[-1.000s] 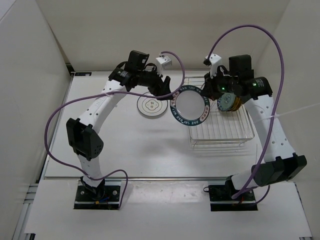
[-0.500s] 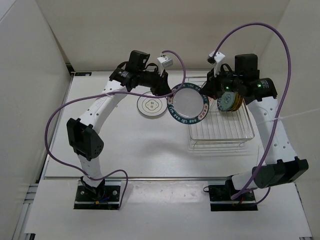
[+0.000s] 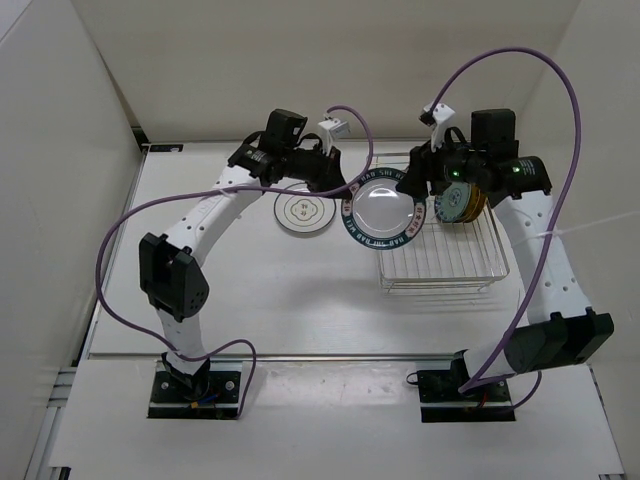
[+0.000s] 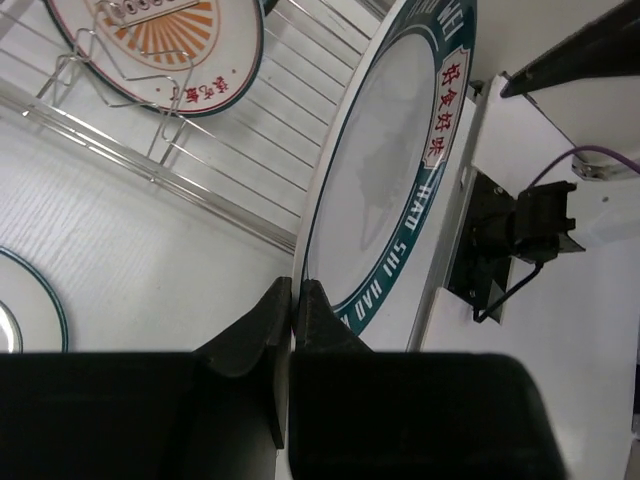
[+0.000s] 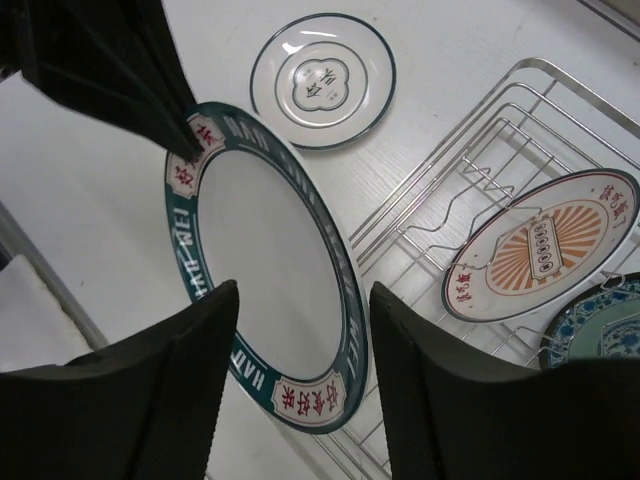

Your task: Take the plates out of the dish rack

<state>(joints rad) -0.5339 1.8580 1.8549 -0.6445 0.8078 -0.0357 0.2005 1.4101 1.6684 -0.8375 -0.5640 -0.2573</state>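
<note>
The ringed plate (image 3: 303, 211) lies flat on the table (image 3: 250, 300), left of the rack (image 3: 470, 265). At the rack's left edge we see the teal-rimmed plate (image 3: 383, 213) held up tilted, with our left gripper (image 4: 293, 300) clamped on its left rim and our right gripper (image 5: 303, 295) spread apart astride its other rim. The orange plate (image 5: 540, 245) and blue plate (image 5: 597, 325) stand in the rack's far part.

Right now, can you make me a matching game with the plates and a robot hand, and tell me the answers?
Things:
1. teal-rim plate
2. ringed plate
3. orange plate
4. right gripper

Places or states:
A. in the rack
B. open
C. pinched by the left gripper
D. flat on the table

Pairs: 1-C, 2-D, 3-A, 4-B
</note>
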